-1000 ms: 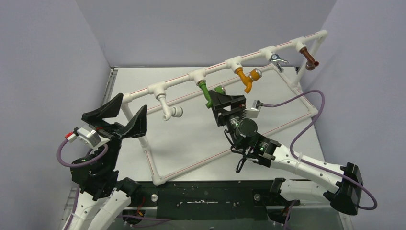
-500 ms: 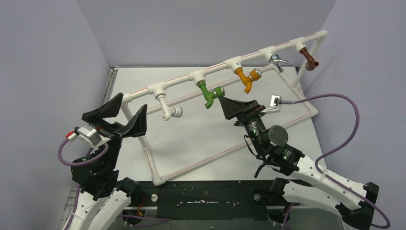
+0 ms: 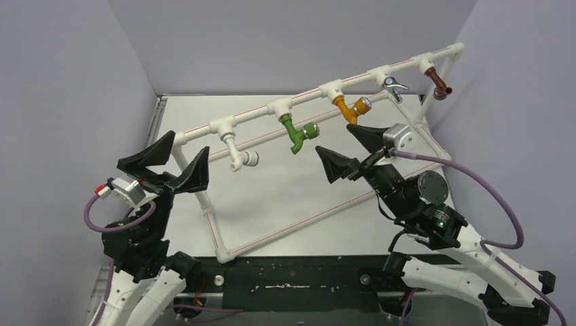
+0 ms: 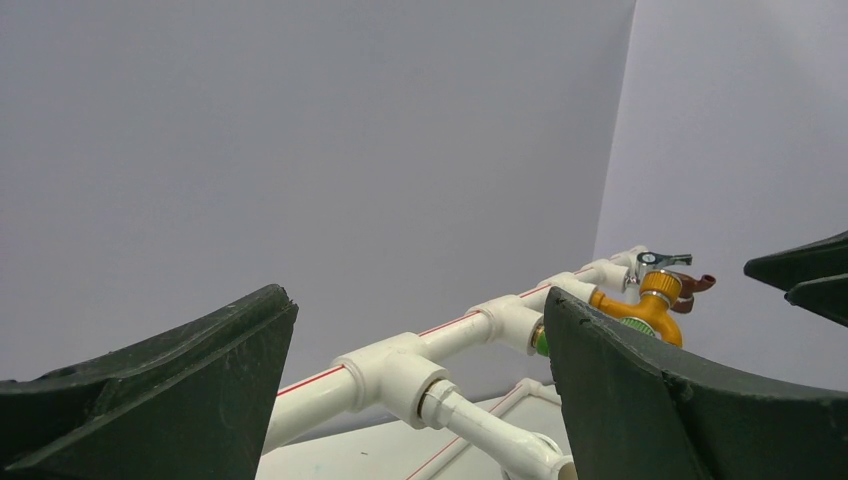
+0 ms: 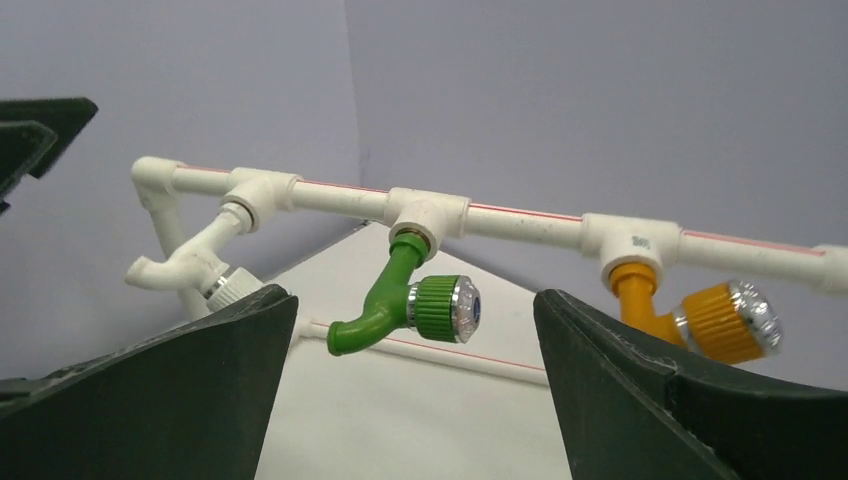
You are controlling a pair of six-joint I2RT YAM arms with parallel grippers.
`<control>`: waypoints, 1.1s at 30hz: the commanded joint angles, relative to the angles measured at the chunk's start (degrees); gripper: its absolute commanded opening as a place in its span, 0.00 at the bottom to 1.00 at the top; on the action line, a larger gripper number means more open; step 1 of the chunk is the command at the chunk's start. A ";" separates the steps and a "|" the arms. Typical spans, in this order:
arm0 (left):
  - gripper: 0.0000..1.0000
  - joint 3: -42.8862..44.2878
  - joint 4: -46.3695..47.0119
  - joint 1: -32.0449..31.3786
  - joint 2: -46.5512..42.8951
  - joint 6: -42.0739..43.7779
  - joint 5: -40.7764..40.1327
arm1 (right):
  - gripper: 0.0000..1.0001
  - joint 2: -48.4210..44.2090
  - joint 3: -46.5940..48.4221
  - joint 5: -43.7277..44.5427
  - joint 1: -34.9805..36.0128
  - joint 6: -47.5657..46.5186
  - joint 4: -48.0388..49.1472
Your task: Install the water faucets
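Observation:
Five faucets hang from the top rail of the white pipe frame (image 3: 204, 200): white (image 3: 238, 155), green (image 3: 296, 135), orange (image 3: 353, 109), silver (image 3: 392, 85) and brown (image 3: 439, 86). My right gripper (image 3: 348, 151) is open and empty, just right of and below the green faucet, apart from it. In the right wrist view the green faucet (image 5: 400, 303) hangs ahead between my jaws, the orange one (image 5: 700, 312) to its right. My left gripper (image 3: 168, 165) is open and empty beside the frame's left post. In the left wrist view the white faucet (image 4: 490, 428) shows low between the jaws.
The frame's lower rails (image 3: 285, 227) with red stripes lie across the white table. Purple-grey walls (image 3: 68, 102) close in left, back and right. A purple cable (image 3: 475, 183) loops from the right arm.
My right gripper has risen and shifted a little right, turning as it went. The left arm has not moved.

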 commanded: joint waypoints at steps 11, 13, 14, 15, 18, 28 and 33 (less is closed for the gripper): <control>0.94 0.91 1.05 0.19 0.26 0.64 -0.46 | 0.91 3.44 9.54 -15.64 -0.27 -52.30 -19.31; 0.94 0.92 1.06 0.16 0.23 0.67 -0.46 | 0.91 3.57 9.27 -15.60 -0.28 -57.33 -19.98; 0.94 0.89 1.10 0.16 0.18 0.71 -0.46 | 0.91 3.70 9.12 -15.44 -0.28 -60.24 -20.30; 0.94 0.88 1.03 0.16 0.18 0.71 -0.46 | 0.91 3.94 9.13 -15.24 -0.22 -62.76 -20.80; 0.94 0.97 1.00 0.16 0.09 0.84 -0.45 | 0.90 4.89 9.39 -14.44 -0.11 -68.78 -21.31; 0.94 0.92 0.87 0.16 0.00 1.07 -0.88 | 0.89 9.45 7.99 -3.64 5.82 -83.13 -18.25; 0.94 0.94 0.85 0.13 -0.18 1.15 -1.06 | 0.89 11.69 5.05 4.40 10.45 -90.94 -11.45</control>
